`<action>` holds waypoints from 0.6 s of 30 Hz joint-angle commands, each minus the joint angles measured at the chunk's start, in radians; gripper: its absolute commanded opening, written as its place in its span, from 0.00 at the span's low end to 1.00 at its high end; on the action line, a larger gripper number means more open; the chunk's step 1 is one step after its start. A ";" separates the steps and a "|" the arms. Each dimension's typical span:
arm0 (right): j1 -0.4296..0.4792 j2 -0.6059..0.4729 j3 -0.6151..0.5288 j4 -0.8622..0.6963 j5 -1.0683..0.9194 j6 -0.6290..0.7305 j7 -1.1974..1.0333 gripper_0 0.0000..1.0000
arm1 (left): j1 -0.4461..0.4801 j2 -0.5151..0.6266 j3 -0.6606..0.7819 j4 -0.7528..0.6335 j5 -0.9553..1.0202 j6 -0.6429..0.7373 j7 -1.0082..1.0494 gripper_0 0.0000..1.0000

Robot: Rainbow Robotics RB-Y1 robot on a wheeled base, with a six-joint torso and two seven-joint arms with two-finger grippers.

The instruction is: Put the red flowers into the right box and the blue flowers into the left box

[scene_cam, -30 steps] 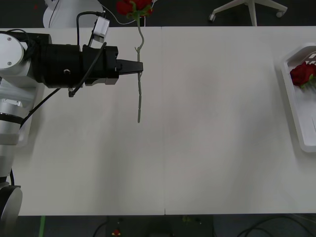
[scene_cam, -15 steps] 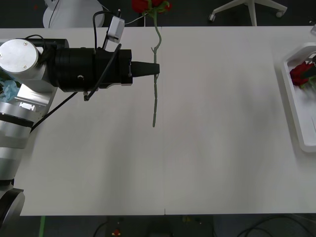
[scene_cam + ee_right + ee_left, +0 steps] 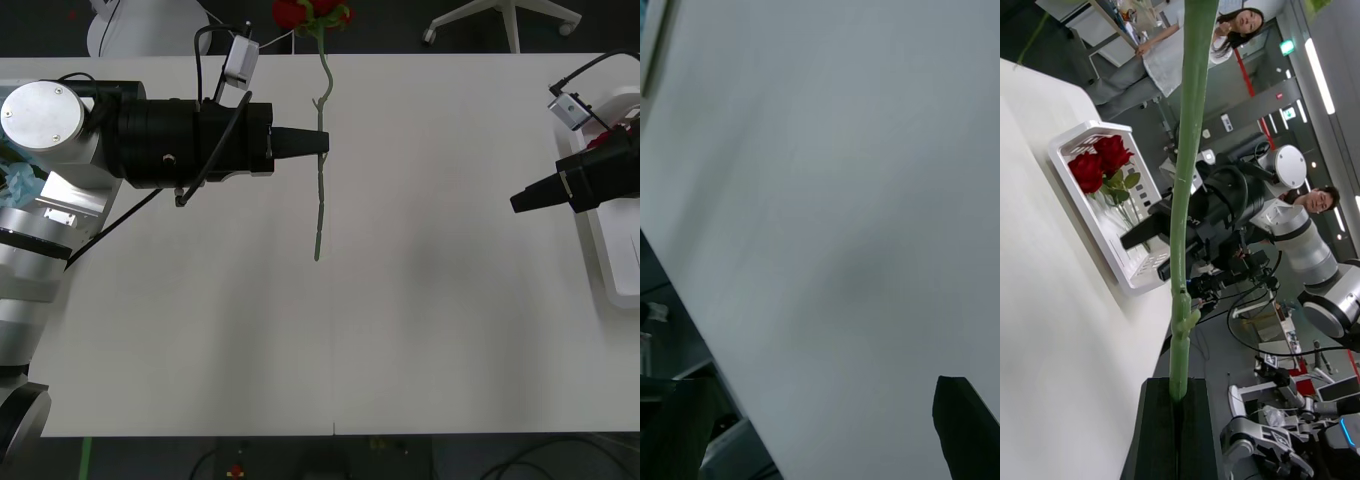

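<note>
**Free room and obstructions, table surface**

Open white table (image 3: 430, 330) between the two arms; wide passage across the middle and near edge. Obstruction, left-centre: red rose (image 3: 319, 130) pinched at mid-stem by the left gripper (image 3: 322, 141), stem running front to back, bloom past the far edge. Obstruction, right: right gripper (image 3: 518, 201) (fingers parted) beside the right box (image 3: 600, 250), which holds two red roses (image 3: 1099, 161).
</note>
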State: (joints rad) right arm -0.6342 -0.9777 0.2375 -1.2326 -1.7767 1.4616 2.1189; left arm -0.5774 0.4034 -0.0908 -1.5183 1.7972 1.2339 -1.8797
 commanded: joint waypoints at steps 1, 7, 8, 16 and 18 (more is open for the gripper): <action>0.076 -0.052 -0.012 -0.100 -0.116 -0.006 -0.082 0.84 | -0.004 0.031 -0.013 -0.040 0.016 -0.011 -0.062 0.00; 0.185 -0.039 -0.012 -0.251 -0.299 -0.084 -0.157 0.84 | -0.004 0.031 -0.013 -0.040 0.016 -0.011 -0.062 0.00; 0.199 -0.033 -0.010 -0.274 -0.314 -0.095 -0.159 0.84 | -0.004 0.031 -0.013 -0.040 0.016 -0.011 -0.062 0.00; 0.286 0.027 -0.009 -0.420 -0.363 -0.195 -0.180 0.84 | -0.004 0.031 -0.013 -0.040 0.016 -0.011 -0.062 0.00; 0.318 0.053 -0.007 -0.450 -0.362 -0.230 -0.186 0.84 | -0.004 0.031 -0.013 -0.040 0.016 -0.011 -0.062 0.00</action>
State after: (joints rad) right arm -0.3592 -0.9643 0.2376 -1.6248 -2.1236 1.2663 1.9660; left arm -0.5774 0.4040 -0.0924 -1.5203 1.7978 1.2327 -1.8798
